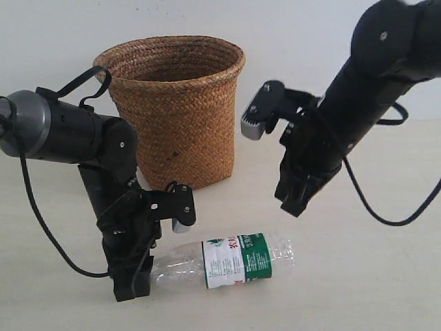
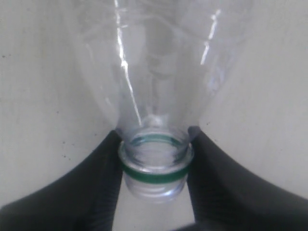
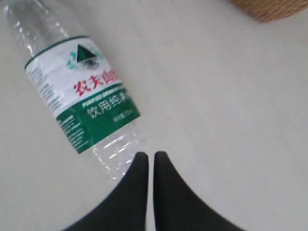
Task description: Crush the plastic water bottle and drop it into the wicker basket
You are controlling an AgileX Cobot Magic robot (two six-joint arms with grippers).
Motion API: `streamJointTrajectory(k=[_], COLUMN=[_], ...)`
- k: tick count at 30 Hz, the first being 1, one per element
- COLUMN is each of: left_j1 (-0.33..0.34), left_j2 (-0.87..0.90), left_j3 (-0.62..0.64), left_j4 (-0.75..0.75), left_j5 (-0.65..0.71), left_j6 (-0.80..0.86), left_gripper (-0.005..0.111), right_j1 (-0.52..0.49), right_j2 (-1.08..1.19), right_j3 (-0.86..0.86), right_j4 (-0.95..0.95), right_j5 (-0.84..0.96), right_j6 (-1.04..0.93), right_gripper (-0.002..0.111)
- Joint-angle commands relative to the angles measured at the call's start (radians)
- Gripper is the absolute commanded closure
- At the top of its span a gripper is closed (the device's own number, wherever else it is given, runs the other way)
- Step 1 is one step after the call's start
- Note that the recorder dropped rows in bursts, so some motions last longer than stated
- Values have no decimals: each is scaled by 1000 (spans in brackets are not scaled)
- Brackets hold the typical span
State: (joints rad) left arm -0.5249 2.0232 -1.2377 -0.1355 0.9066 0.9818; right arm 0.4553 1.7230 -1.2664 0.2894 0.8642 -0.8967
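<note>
The plastic water bottle lies on its side on the table, its neck pointing left. My left gripper is shut on its neck, and the black fingers press just at the green cap ring. The bottle mouth has no cap on it. My right gripper hangs in the air above and right of the bottle's base, its jaws nearly touching, with nothing between them. In the right wrist view the bottle shows its white-and-green label with red characters. The wicker basket stands upright behind the bottle.
The pale table stretches to the right of the bottle. A white wall rises behind the basket. Black cables trail from both arms, one looping low at the left and one at the right edge.
</note>
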Motion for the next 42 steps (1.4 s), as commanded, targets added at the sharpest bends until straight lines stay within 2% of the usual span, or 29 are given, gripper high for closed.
streamJointTrajectory(k=[1,8,20,33,42], left_j1=[2,2,2,2,2], left_j2=[-3,-3,-3,-3,-3], left_j3=[-3,-3,-3,-3,-3], left_j4=[-7,-7,-26,-22,-6], left_j5=[11,29,38,38,33], left_j6=[-2,-2,-2,-10,-39], left_gripper=[103,103,103,103,103], right_j1=[64,163,165,165,165], right_j2=[127,185,270,439,450], right_j3=[-65,-200,-227,-227,-222], right_j4=[-29,-176,-179,-178,-168], right_j5=[143,222,213,197,202], right_j6=[-25,-36,101,144,145], right_gripper=[108,108,108,108,108])
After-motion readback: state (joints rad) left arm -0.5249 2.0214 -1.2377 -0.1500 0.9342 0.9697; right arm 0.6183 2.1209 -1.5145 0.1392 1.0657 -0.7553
